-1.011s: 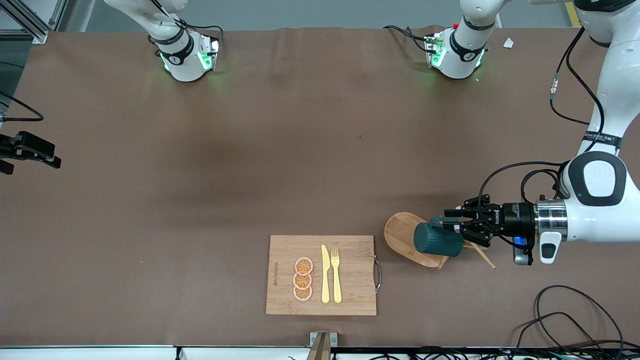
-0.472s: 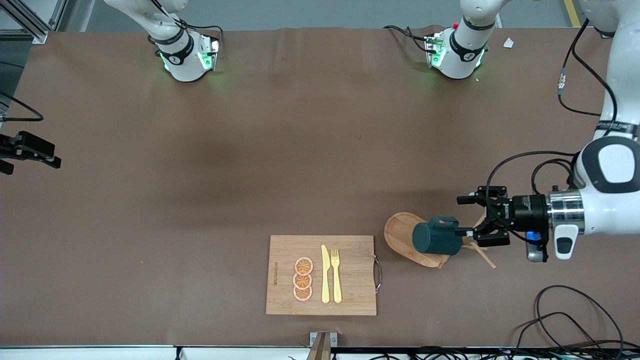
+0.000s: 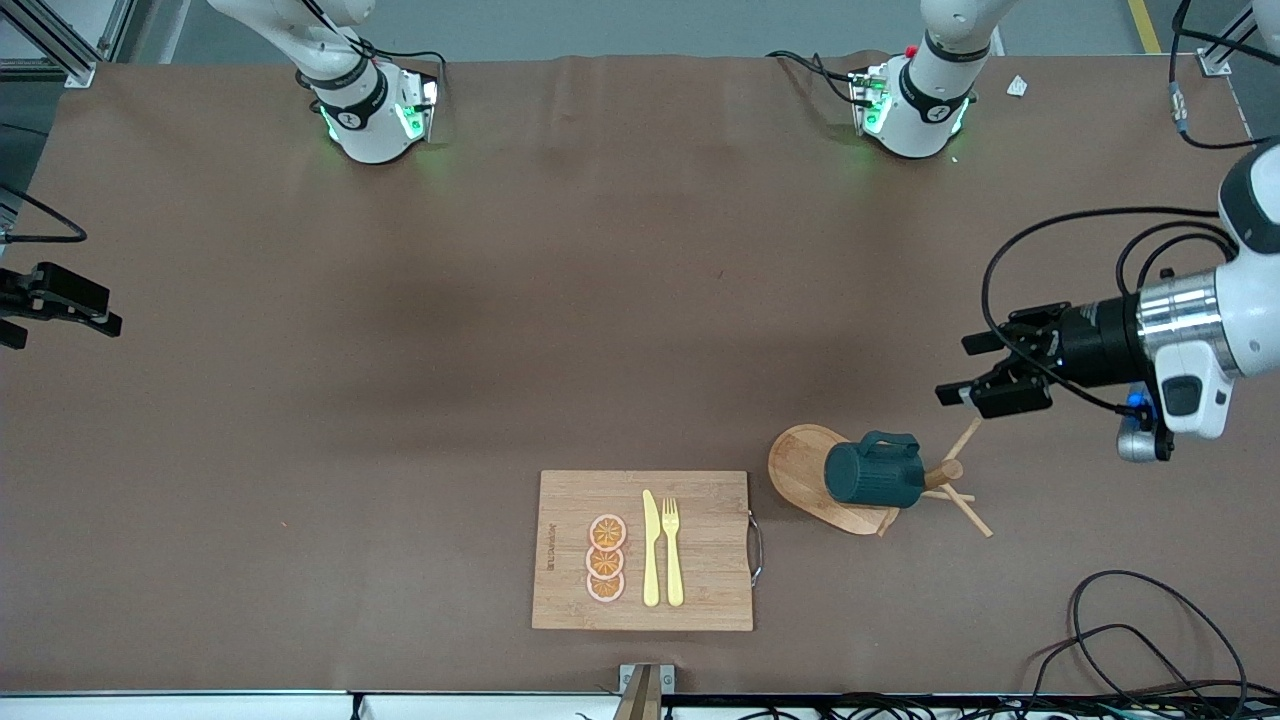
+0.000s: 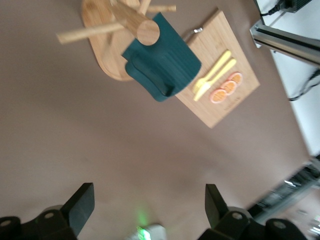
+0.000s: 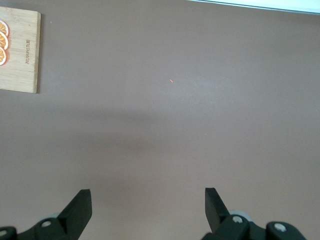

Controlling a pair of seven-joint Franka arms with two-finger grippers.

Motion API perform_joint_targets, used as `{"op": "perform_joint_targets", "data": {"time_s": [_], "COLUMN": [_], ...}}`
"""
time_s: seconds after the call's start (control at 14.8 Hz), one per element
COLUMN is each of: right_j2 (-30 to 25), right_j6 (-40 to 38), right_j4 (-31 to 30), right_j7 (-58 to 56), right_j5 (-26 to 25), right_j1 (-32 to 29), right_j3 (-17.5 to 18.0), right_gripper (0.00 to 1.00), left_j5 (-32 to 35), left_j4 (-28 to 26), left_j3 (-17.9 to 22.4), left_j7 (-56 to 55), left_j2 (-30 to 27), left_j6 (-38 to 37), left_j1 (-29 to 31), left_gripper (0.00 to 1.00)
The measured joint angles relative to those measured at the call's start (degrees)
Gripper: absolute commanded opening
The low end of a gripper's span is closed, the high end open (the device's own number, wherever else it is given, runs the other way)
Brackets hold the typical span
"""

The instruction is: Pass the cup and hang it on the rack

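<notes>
Cup (image 3: 872,477): hung on rack (image 3: 815,472), beside the cutting board (image 3: 642,550), toward the left arm's end of the table. Left gripper (image 3: 968,369): fingers apart, empty, over bare mat just clear of the rack's pegs. Right gripper (image 5: 147,210): fingers spread wide, waiting over open mat at the right arm's table edge.

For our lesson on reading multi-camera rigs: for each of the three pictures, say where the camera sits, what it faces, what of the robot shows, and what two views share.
Front view: high across the table, facing both bases; shows left gripper, right gripper, cup on rack.
Left wrist view: on the left wrist, facing down at cup, rack and cutting board; own open fingers show.
Right wrist view: on the right wrist, facing table; own open fingers, cutting board corner.
Shared: the cutting board shows in all three.
</notes>
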Motion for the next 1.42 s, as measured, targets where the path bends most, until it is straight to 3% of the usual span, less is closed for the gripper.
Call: {"op": "perform_joint_targets", "data": {"time_s": [0.4,0.67,0.81,1.01,1.42], "right_j2": [0.0,0.0,0.0,0.0,0.0], "right_j6": [0.0,0.0,0.0,0.0,0.0], "right_j4": [0.0,0.0,0.0,0.0,0.0], "right_j7": [0.0,0.0,0.0,0.0,0.0], "right_j5": [0.0,0.0,0.0,0.0,0.0], "right_j1": [0.0,0.0,0.0,0.0,0.0], "right_j3": [0.0,0.0,0.0,0.0,0.1], "right_gripper": [1.0,1.0,1.0,1.0,1.0], "left_j5": [14.2,18.5,19.1,18.4,10.2], "left_j4": [-0.1,-0.2,-0.2,-0.2,-1.1], "left_j3": [-1.9,-1.5,0.6,11.3,40.7], "left_j7": [18.9,29.4,33.0,38.7,45.3], "left_j2": [-5.2,-6.6,-8.1,-12.6,-21.1], "left_j6": [-2.4,-2.9,-3.2,-3.8,-5.6], "left_j1": [0.0,0.3,-0.8,-8.2,-30.0], "left_gripper": [0.97,0.97,0.97,0.97,0.97]}}
